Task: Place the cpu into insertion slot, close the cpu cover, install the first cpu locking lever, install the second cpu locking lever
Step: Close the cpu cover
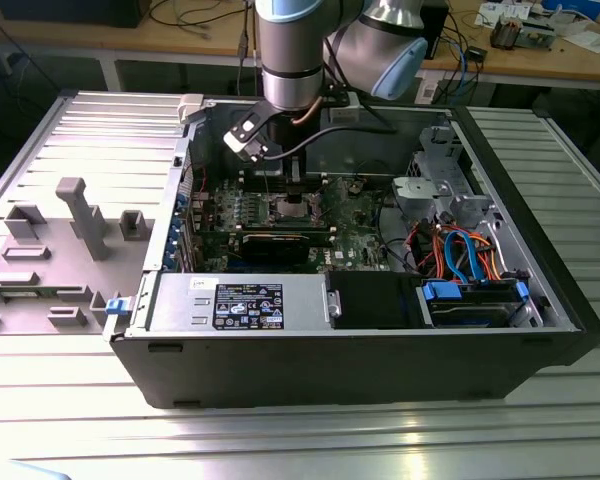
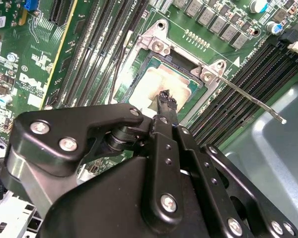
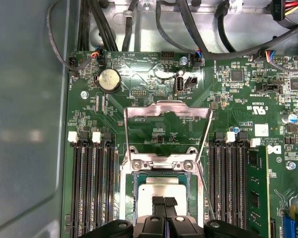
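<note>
The cpu [image 3: 161, 188] [image 2: 149, 82], a dull silver square, lies flat in the insertion slot [image 3: 134, 181] on the green motherboard. The cpu cover [image 3: 167, 110], a thin silvery frame, stands swung up and open behind the slot. A thin locking lever [image 2: 253, 99] [image 3: 202, 173] sticks out free beside the slot. My gripper [image 3: 164, 201] [image 2: 165, 96] [image 1: 298, 192] hangs just above the cpu's middle. Its two narrow black fingertips are pressed together with nothing between them. Whether the tips touch the chip cannot be told.
Long black memory slots [image 3: 92, 188] [image 3: 233, 183] flank the socket. Cables [image 3: 213, 29] run along the case wall, near a coin battery [image 3: 109, 79]. The open case holds a labelled power supply [image 1: 245, 303] and a drive bay [image 1: 470, 300]. Grey fixtures [image 1: 80, 215] stand at the exterior view's left.
</note>
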